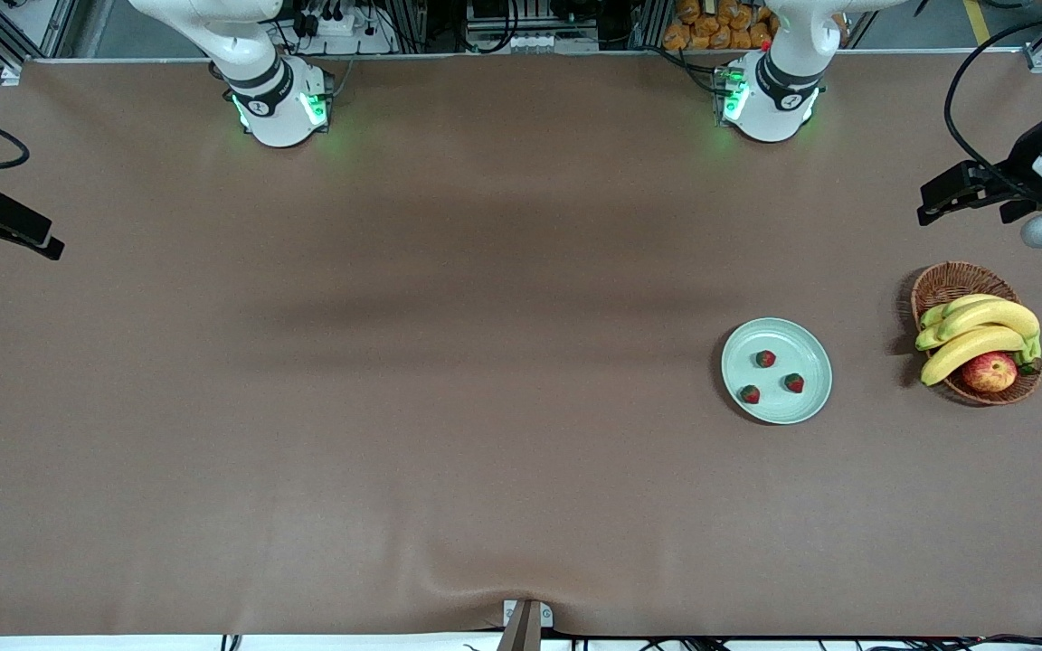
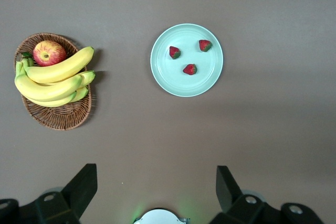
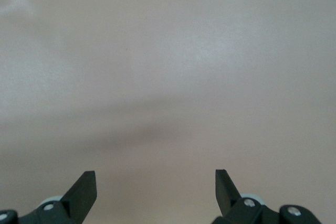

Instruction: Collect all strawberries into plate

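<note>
The pale mint-green plate (image 1: 803,342) lies on the brown table toward the left arm's end. Three strawberries lie in it, apart from each other: one (image 1: 764,359), a second (image 1: 794,382) and a third (image 1: 749,394). The left wrist view shows the plate (image 2: 167,77) from high up, with the three berries (image 2: 175,52), (image 2: 205,45), (image 2: 190,69) in it. My left gripper (image 1: 955,192) (image 2: 156,182) is open and empty, raised over the left arm's end of the table. My right gripper (image 1: 5,228) (image 3: 156,182) is open and empty, raised over bare table at the right arm's end.
A brown wicker basket (image 1: 948,282) (image 2: 58,116) with bananas (image 1: 982,330) and a red-yellow apple (image 1: 989,372) stands beside the plate, closer to the left arm's end of the table. A ridge in the table cover (image 1: 485,592) runs across the middle.
</note>
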`<action>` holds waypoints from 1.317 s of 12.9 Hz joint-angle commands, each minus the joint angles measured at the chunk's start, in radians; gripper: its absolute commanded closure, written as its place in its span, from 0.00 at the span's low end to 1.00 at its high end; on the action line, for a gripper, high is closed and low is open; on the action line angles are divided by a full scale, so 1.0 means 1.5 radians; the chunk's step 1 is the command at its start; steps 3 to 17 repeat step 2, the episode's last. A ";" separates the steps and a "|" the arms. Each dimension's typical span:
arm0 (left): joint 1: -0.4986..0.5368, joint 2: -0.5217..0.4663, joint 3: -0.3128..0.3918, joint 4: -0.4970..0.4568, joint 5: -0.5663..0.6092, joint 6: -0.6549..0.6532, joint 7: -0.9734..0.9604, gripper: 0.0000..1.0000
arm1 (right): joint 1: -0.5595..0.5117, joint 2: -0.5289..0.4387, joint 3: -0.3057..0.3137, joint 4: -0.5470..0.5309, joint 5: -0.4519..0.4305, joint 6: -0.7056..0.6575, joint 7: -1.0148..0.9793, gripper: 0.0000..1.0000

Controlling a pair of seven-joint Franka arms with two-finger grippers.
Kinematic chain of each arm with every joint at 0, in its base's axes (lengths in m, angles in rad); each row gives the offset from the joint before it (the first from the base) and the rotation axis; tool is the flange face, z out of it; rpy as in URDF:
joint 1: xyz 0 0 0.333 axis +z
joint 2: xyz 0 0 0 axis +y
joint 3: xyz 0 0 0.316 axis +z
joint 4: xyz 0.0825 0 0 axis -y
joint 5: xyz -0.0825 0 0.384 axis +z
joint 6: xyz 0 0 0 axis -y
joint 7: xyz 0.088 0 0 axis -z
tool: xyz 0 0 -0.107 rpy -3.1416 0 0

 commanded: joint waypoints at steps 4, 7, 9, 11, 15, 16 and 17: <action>-0.020 -0.016 0.008 0.006 -0.004 -0.028 0.009 0.00 | -0.011 -0.005 0.006 0.008 -0.001 -0.010 0.009 0.00; -0.020 -0.016 0.008 0.006 -0.004 -0.028 0.009 0.00 | -0.011 -0.005 0.006 0.008 -0.001 -0.010 0.009 0.00; -0.020 -0.016 0.008 0.006 -0.004 -0.028 0.009 0.00 | -0.011 -0.005 0.006 0.008 -0.001 -0.010 0.009 0.00; -0.020 -0.016 0.008 0.006 -0.004 -0.028 0.009 0.00 | -0.011 -0.005 0.006 0.008 -0.001 -0.010 0.009 0.00; -0.020 -0.016 0.008 0.006 -0.004 -0.028 0.009 0.00 | -0.011 -0.005 0.006 0.008 -0.001 -0.010 0.009 0.00; -0.020 -0.016 0.008 0.006 -0.004 -0.028 0.009 0.00 | -0.011 -0.005 0.006 0.008 -0.001 -0.010 0.009 0.00; -0.020 -0.016 0.008 0.006 -0.004 -0.028 0.009 0.00 | -0.011 -0.005 0.006 0.008 -0.001 -0.010 0.009 0.00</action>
